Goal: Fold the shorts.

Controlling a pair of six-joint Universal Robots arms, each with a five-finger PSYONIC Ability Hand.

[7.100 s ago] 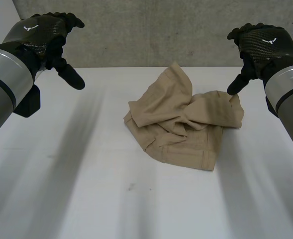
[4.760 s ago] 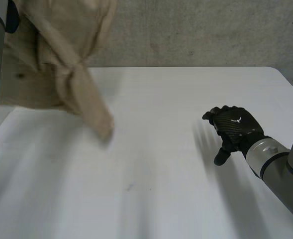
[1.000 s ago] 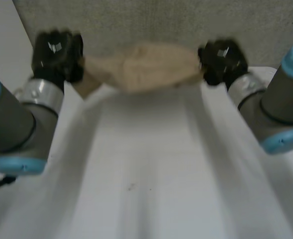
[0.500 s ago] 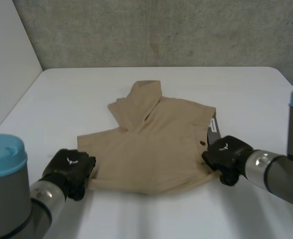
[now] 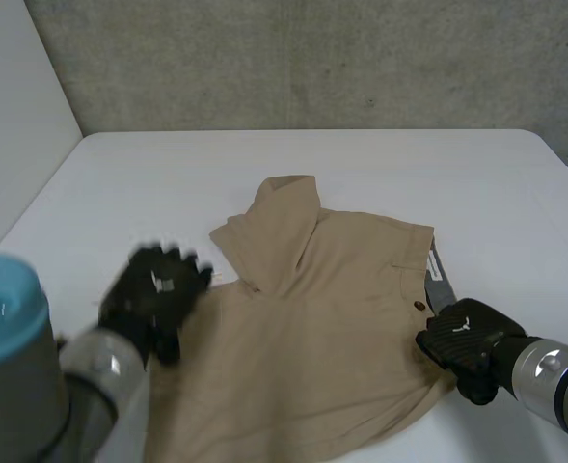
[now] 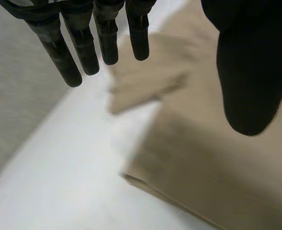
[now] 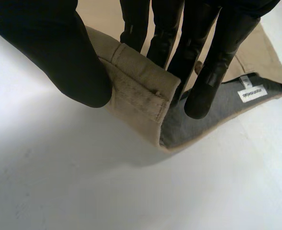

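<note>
The tan shorts [image 5: 322, 309] lie spread on the white table [image 5: 168, 183], one leg folded up toward the far side. My left hand [image 5: 153, 294] hovers above the shorts' left edge with straight fingers [image 6: 83, 43] and thumb apart, holding nothing. The shorts [image 6: 212, 143] lie under its palm. My right hand [image 5: 467, 342] is at the waistband's right corner near the front edge. In the right wrist view the thumb [image 7: 59, 62] and fingers [image 7: 212, 57] pinch the tan waistband [image 7: 136, 91], whose grey inner lining and white label [image 7: 252, 93] show beside the fingertips.
A grey concrete wall [image 5: 312, 58] runs behind the table. A pale wall panel [image 5: 13, 116] stands at the far left. Bare white table [image 5: 496, 193] surrounds the shorts on the far side and right.
The shorts came down from the air onto the table and were drawn nearer. My left hand has let go of the left corner and lifted with fingers spread. The right hand keeps its pinch.
</note>
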